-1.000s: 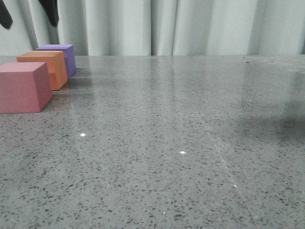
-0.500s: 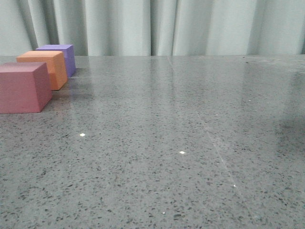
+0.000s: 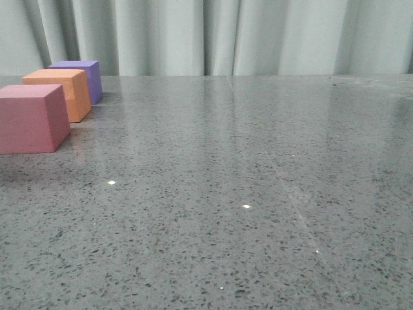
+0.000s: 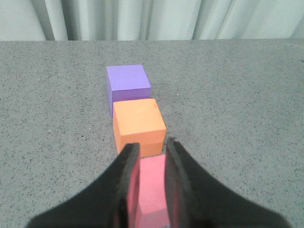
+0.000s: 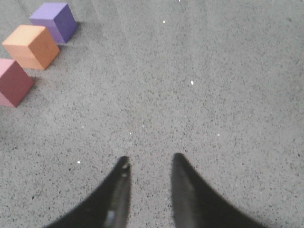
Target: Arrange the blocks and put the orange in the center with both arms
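Note:
Three cubes stand in a row at the table's far left: the pink cube point(image 3: 32, 119) nearest, the orange cube point(image 3: 61, 90) in the middle, the purple cube point(image 3: 84, 74) farthest. Neither gripper shows in the front view. In the left wrist view my left gripper point(image 4: 152, 143) is nearly closed and hangs above the row; the pink cube point(image 4: 152, 185) shows between its fingers, with the orange cube point(image 4: 138, 126) and purple cube point(image 4: 127, 81) beyond. My right gripper point(image 5: 150, 157) is open and empty over bare table, well away from the pink point(image 5: 13, 83), orange point(image 5: 31, 46) and purple point(image 5: 53, 21) cubes.
The grey speckled tabletop point(image 3: 245, 194) stretches wide to the right of the cubes. A pale pleated curtain point(image 3: 219, 35) hangs behind the table's far edge.
The left gripper's fingers, seen at the top left of the front view earlier, have risen out of that view. A shadow at the table's right has faded. The cubes have not moved.

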### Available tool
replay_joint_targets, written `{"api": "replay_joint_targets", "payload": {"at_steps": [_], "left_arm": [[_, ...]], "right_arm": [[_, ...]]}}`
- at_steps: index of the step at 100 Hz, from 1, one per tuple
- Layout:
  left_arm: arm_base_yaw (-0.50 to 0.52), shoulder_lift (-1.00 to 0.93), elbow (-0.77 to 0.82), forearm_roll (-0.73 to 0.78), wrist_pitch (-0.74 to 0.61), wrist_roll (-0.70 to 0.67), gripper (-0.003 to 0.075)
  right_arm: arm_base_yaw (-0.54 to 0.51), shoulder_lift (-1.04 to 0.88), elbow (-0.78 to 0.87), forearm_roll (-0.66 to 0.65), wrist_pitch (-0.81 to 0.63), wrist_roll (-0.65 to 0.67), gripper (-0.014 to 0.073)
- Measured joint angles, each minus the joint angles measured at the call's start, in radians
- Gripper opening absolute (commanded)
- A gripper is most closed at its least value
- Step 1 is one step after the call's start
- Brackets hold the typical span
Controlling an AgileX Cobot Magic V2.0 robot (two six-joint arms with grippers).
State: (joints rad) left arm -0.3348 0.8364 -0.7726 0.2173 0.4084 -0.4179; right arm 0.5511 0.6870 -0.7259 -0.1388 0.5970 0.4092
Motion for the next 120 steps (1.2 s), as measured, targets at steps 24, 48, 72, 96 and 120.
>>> {"api": "replay_joint_targets", "payload": {"at_steps": [24, 48, 72, 96, 120], "left_arm": [[0.000, -0.165, 0.159, 0.004, -0.077, 0.002, -0.0019], [-0.002, -0.303, 0.281, 0.004, -0.117, 0.002, -0.0019], [-0.002, -0.356, 0.317, 0.004, -0.118, 0.002, -0.0019], [-0.002, -0.356, 0.317, 0.005, -0.119, 0.002, -0.0019], [-0.002, -0.356, 0.317, 0.005, -0.120, 0.002, -0.0019]], "right_arm": [[0.000, -0.030, 0.049, 0.000, -0.010, 0.000, -0.0121], [0.000, -0.103, 0.134, -0.002, -0.103, 0.000, -0.0121], [0.000, -0.140, 0.167, -0.002, -0.130, 0.000, -0.0121], [0.000, -0.140, 0.167, -0.003, -0.130, 0.000, -0.0121], [0.000, -0.140, 0.167, -0.003, -0.130, 0.000, -0.0121]]}}
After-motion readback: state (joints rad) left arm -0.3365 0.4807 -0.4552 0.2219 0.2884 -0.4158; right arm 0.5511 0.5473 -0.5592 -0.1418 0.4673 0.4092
